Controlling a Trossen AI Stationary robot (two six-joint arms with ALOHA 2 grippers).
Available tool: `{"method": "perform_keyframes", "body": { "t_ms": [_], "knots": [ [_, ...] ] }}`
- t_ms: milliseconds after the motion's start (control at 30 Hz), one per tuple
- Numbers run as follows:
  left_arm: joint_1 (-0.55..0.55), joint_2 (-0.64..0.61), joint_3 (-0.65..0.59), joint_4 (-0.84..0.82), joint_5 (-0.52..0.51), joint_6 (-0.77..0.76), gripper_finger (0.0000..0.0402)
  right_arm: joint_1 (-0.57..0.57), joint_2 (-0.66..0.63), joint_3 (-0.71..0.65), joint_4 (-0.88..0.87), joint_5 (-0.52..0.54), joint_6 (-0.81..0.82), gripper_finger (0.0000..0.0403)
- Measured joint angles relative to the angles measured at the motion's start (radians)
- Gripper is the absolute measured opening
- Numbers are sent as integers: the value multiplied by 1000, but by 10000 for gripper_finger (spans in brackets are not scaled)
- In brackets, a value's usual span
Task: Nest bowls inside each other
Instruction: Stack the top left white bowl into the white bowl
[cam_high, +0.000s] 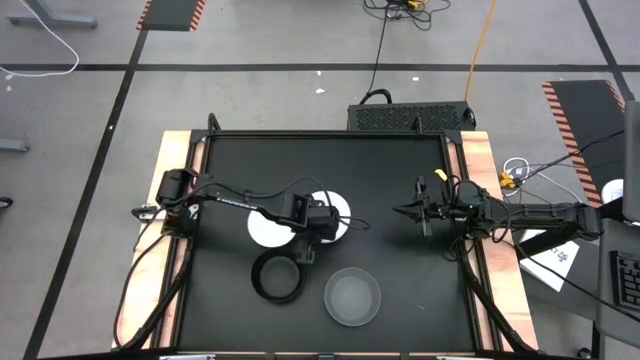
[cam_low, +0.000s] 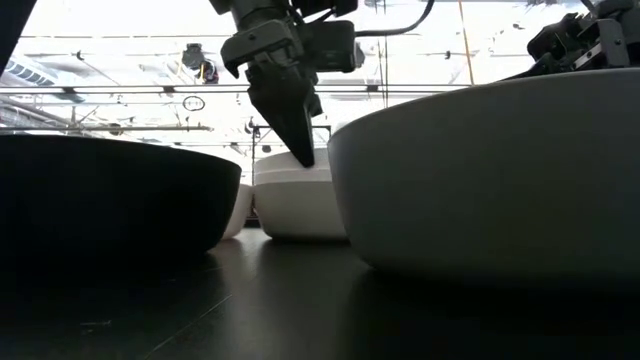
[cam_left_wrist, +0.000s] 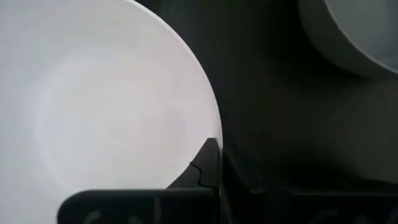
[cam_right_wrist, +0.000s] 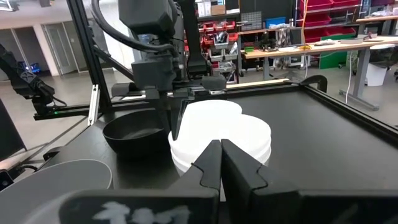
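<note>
Above the white bowls (cam_high: 272, 228), left gripper (cam_high: 305, 255) pinched shut (rim contact only visible at wrist), right gripper (cam_high: 424, 228) shut

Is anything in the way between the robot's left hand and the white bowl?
Nothing visible. The left hand, shut, hangs right at the rim of the white bowl, with no other thing between them.

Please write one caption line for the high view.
Shut left gripper above white plastic bowls; black bowl, grey bowl nearby.
</note>
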Motion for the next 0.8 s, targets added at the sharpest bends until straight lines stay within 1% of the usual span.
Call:
{"method": "perform_keyframes", "body": {
  "t_ms": [200,800],
  "knots": [
    [-8,-1,0,-42,17,-8,0,0,0,0,-1,0,0,0],
    [-11,-1,0,-49,22,7,1,0,0,0,-1,0,0,0]
  ]
}}
